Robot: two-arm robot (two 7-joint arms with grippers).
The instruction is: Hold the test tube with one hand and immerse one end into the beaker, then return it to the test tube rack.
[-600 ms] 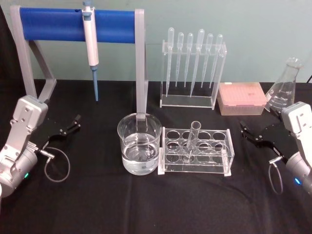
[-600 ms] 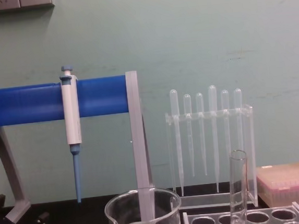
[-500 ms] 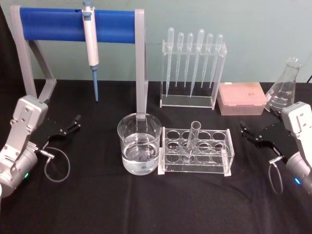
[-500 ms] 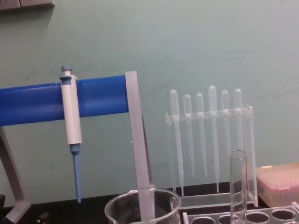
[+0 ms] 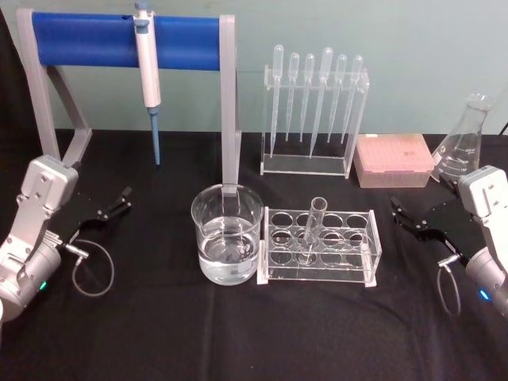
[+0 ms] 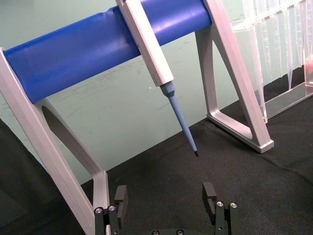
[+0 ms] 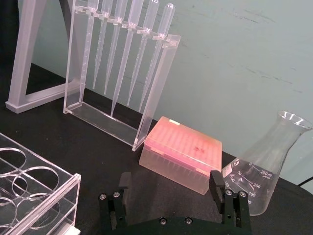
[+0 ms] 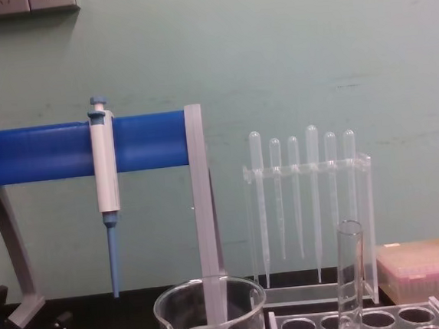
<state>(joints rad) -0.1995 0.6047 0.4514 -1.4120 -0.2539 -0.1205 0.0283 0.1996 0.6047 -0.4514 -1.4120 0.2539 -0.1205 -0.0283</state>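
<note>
test tube (image 5: 312,230) leaning in rack (image 5: 370,248), well apart from left hand (image 5: 123,200), right hand (image 5: 397,210); both wide

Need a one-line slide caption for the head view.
Tilted test tube in the rack beside the beaker of clear liquid; left gripper and right gripper open, flanking the setup.

A pale green wall (image 8: 309,49) filled the upper frame, with white socket plates (image 8: 17,5) at upper left. Black cloth (image 5: 238,333) covered the table.
</note>
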